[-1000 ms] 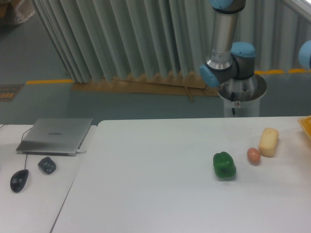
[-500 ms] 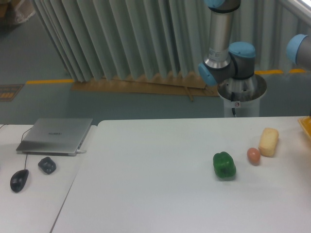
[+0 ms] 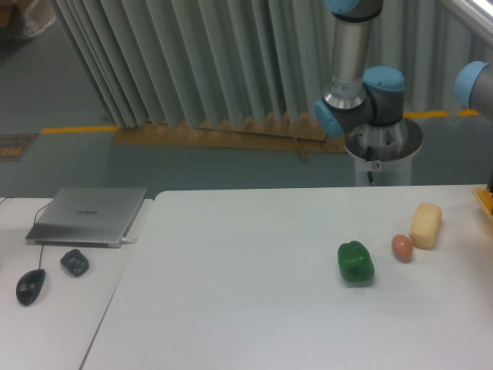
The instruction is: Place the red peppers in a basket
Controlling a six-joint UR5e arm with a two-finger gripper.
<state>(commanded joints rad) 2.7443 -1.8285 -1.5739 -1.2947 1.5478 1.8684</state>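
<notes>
at the table's far right edge only a sliver of the basket [image 3: 487,197] is showing, the arm [image 3: 356,69] reaching off frame toward it, so gripper, jaws and red pepper are sitting out of view, likely over it

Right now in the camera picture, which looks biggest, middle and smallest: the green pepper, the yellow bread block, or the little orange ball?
1. green pepper
2. yellow bread block, slightly smaller and a bit farther back
3. orange ball, clearly smallest
</notes>
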